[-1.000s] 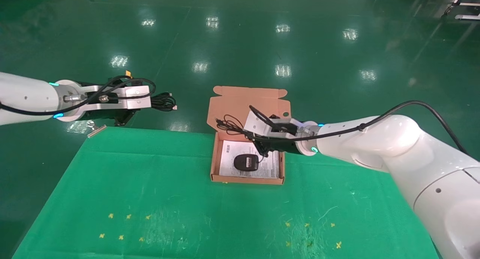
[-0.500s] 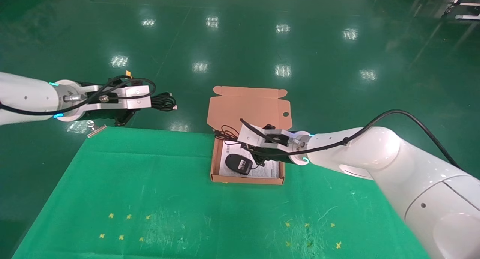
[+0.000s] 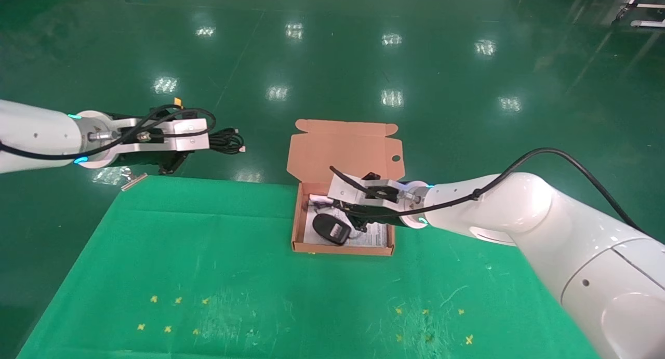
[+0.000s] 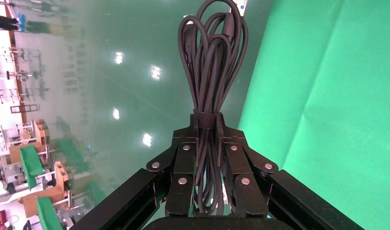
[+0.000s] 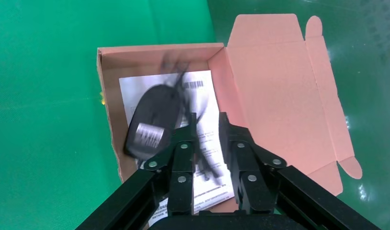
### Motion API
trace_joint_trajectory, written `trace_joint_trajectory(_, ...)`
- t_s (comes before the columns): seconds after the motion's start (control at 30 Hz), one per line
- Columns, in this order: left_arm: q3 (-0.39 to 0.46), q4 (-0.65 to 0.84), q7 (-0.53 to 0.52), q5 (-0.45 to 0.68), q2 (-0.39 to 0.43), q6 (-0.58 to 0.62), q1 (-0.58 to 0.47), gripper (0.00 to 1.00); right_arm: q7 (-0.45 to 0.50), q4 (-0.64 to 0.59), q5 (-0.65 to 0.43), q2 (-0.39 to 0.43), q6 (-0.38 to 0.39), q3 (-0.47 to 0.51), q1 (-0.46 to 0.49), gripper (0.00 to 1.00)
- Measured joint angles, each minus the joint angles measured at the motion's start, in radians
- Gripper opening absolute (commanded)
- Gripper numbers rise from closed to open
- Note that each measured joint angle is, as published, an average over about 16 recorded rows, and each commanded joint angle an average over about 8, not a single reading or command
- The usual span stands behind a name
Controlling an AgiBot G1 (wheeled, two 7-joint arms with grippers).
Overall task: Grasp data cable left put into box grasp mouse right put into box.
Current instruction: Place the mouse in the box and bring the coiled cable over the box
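The black mouse [image 3: 331,228] lies label-up on the white sheet in the left half of the open cardboard box [image 3: 297,218]; its thin cord [image 3: 313,201] trails to the box's far end. My right gripper [image 3: 358,223] hovers low over the box, just right of the mouse, open and empty. In the right wrist view the mouse [image 5: 152,125] lies in the box [image 5: 108,96] beside my right gripper [image 5: 206,120], and the cord runs between the fingers. My left gripper [image 3: 209,141] stays beyond the table's far left edge, shut on the data cable [image 3: 227,141], as the left wrist view shows [image 4: 207,120], with the cable [image 4: 212,62] looping out.
The box's lid flap [image 3: 343,148] with a round hole lies open beyond the table's far edge. Green cloth [image 3: 208,255] covers the table, with small yellow crosses [image 3: 171,312] near the front. A metal clamp [image 3: 133,181] sits at the far left corner.
My right gripper has dropped lower over the box. The mouse has slid to the left in the box and its cord has come down off the lid. The left arm has not moved.
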Motion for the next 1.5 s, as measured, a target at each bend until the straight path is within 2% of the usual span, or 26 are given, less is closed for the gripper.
trace_joint_trajectory(0.3,0.003,0.006,0.034,-0.025,0.04,-0.047,0.022,0.0,0.006,0.053,0.002,0.071,0.009,0.013,0.021,1.0)
trace_joint_trajectory(0.6,0.015,0.113,0.164,-0.098,0.169,-0.18,0.061,0.0,0.062,0.187,-0.027,0.228,0.023,0.01,0.057,1.0)
trace_joint_trajectory(0.83,0.026,0.265,0.321,-0.19,0.29,-0.272,0.083,0.0,0.172,0.339,-0.084,0.363,0.033,-0.014,0.068,1.0)
trace_joint_trajectory(1.0,0.038,0.352,0.424,-0.269,0.346,-0.307,0.096,0.0,0.268,0.448,-0.134,0.442,0.041,-0.036,0.068,1.0)
trace_joint_trajectory(1.2,0.069,0.405,0.515,-0.362,0.377,-0.33,0.109,0.0,0.379,0.557,-0.198,0.511,0.051,-0.06,0.068,1.0)
trace_joint_trajectory(1.5,0.143,0.426,0.583,-0.485,0.384,-0.359,0.115,0.0,0.52,0.669,-0.289,0.571,0.062,-0.085,0.068,1.0)
